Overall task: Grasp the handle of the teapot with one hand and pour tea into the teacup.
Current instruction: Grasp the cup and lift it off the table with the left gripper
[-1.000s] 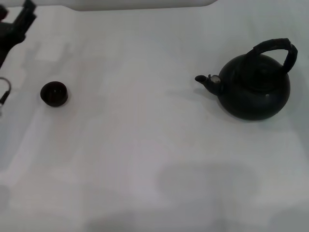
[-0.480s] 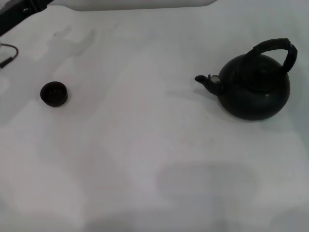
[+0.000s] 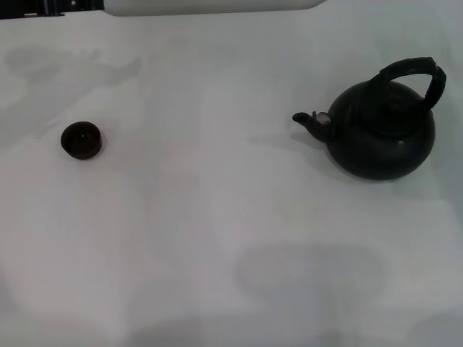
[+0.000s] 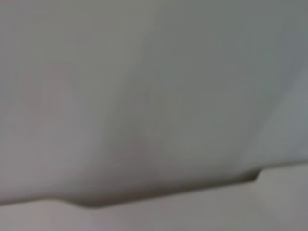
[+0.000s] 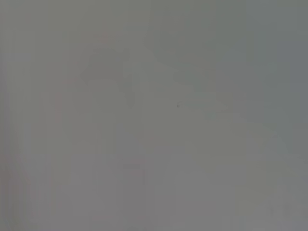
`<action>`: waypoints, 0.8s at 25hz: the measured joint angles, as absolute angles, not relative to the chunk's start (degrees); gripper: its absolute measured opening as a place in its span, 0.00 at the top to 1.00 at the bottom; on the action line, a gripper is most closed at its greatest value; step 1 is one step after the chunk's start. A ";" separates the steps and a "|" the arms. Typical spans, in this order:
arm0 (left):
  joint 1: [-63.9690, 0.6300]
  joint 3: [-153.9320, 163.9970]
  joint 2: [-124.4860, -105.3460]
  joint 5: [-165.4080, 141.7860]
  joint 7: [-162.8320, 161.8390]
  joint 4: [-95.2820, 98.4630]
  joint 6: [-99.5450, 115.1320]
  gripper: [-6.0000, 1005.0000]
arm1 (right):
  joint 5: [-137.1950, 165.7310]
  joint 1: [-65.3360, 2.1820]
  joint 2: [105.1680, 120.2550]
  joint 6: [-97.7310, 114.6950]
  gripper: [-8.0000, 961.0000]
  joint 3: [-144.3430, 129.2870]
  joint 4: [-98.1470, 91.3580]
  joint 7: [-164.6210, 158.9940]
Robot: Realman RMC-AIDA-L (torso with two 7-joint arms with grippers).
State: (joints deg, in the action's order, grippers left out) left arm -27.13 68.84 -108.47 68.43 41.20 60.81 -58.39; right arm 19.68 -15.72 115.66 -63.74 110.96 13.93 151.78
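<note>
Left arm (image 3: 43, 7): dark sliver at far left top edge of head view; claw out of sight, state impossible to tell.
Teacup (image 3: 80, 140): small, dark, round, upright on white desk (image 3: 217, 217), left side, alone.
Teapot (image 3: 380, 130): large, black, squat, upright on desk, right side, well apart from teacup; spout (image 3: 312, 121) with greyish tip, turned toward teacup.
Handle (image 3: 416, 72): black ribbed hoop arched over teapot top, ungrasped.
Right claw: not visible in any view.
Wrist views: plain pale surface only.
</note>
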 joint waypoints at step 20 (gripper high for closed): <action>-32.10 60.51 -115.54 32.25 34.49 67.24 -74.59 0.11 | 19.63 -16.27 115.66 -62.94 0.11 111.18 13.80 151.85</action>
State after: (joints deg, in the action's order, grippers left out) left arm -32.10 60.51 -115.54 32.26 34.49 67.24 -74.59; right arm 19.63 -16.27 115.66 -62.94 111.18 13.80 151.85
